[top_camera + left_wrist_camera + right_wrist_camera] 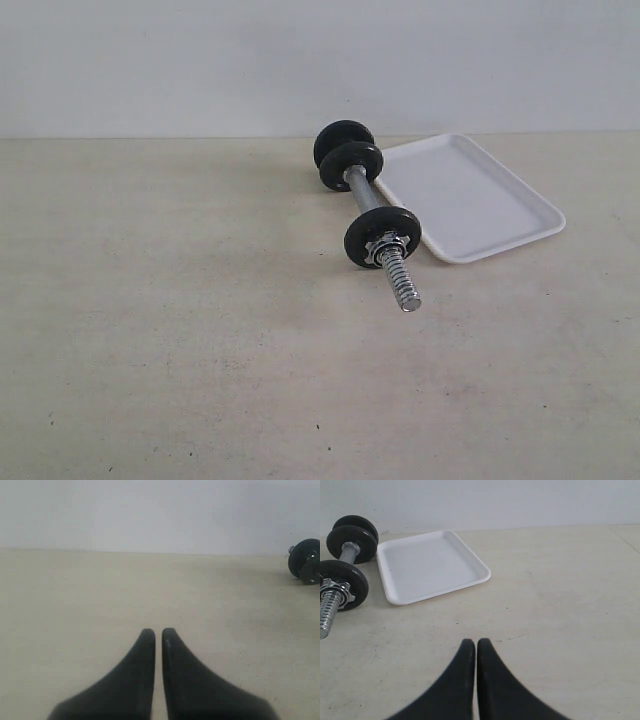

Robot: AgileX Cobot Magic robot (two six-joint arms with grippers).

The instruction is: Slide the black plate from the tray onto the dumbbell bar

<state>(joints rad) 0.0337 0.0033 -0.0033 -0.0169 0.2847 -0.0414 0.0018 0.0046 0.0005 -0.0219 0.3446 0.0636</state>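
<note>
The dumbbell bar [362, 193] lies on the table with its threaded end [400, 275] toward the front. One black plate [382, 237] sits on it behind a chrome star nut [385, 248]. Two more black discs [351, 166] sit at its far end. I cannot tell these discs apart. The white tray [470, 195] lies right beside the bar with no disc in it. In the right wrist view the tray [432, 565] and the bar [330, 611] lie well ahead of my right gripper [472, 642], which is shut on nothing. My left gripper [158, 632] is shut on nothing, far from the discs [305, 560].
The table is a pale beige surface [180, 330] with a plain white wall behind it. Neither arm shows in the exterior view.
</note>
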